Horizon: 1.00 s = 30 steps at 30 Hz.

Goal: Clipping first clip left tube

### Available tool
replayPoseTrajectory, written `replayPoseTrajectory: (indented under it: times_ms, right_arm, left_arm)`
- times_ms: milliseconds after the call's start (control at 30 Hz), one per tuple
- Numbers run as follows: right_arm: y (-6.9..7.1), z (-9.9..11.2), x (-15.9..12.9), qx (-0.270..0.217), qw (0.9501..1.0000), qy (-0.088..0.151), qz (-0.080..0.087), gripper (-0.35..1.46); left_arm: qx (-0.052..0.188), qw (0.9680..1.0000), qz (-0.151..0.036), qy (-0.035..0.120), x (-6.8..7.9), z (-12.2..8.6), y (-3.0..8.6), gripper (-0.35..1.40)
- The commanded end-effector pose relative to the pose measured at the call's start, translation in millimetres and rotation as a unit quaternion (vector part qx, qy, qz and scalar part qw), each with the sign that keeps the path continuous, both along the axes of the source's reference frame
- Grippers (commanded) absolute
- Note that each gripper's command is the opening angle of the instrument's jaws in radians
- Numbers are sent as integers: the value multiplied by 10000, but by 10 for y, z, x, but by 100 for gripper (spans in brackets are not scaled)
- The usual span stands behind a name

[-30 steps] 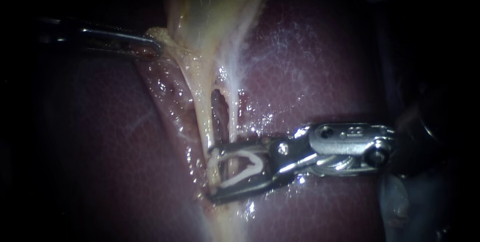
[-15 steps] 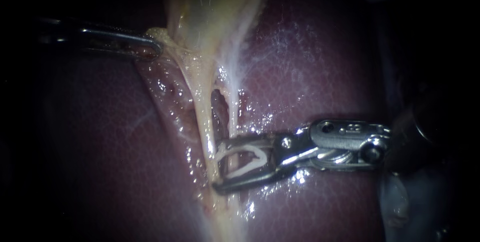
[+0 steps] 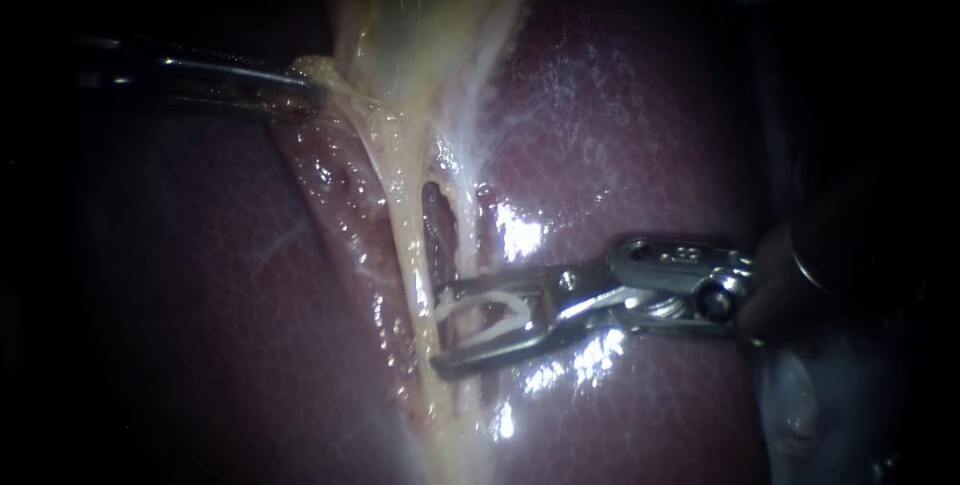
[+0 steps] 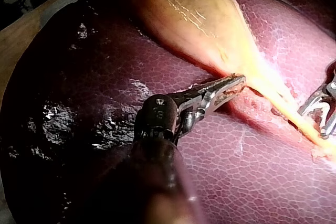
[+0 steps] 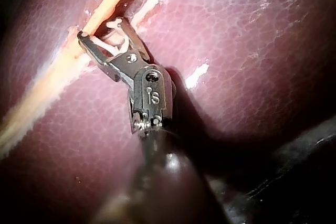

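The pale gallbladder narrows into two strands with a dark gap between them: the left tube and the right tube. My left instrument holds the gallbladder's edge, jaws shut on that tissue; the left wrist view shows the same grip. My right instrument comes in from the right with a white clip held between its parted jaws. Its tips lie at the left tube, and the right tube crosses between the jaws. In the right wrist view its jaws with the clip face the orange tube.
Dark red liver, wet and glistening, surrounds the tubes on both sides. The gallbladder lies ahead of my left instrument, and my right instrument shows beyond it by the tube.
My right instrument has drawn back a little to the right, and its jaws have narrowed on the clip. My left instrument has stayed put.
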<state>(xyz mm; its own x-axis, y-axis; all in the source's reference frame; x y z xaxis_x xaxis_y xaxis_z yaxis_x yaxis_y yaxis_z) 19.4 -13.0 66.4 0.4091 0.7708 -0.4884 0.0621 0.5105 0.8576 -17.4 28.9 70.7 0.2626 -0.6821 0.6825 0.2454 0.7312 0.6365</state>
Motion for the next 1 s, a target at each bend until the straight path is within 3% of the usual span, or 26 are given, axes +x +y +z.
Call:
replayPoseTrajectory:
  times_ms: [33,300,533,767,1000]
  right_arm:
    - [-1,1,2,85,10000,42,6,49]
    - [-9,4,25,581,9965,592,-43,49]
    - [-15,-7,36,921,9910,970,-95,49]
    - [-17,-40,41,1058,9855,1318,-118,48]
    - [-12,-64,45,1133,9836,1400,-86,44]
  left_arm:
    - [0,10000,-1,1,0,0,0,-35]
    - [0,10000,-2,1,0,0,0,-35]
    - [-1,10000,-2,1,0,0,0,-35]
    - [-1,10000,-2,1,0,1,0,-35]
    - [-2,10000,-1,1,0,1,0,-35]
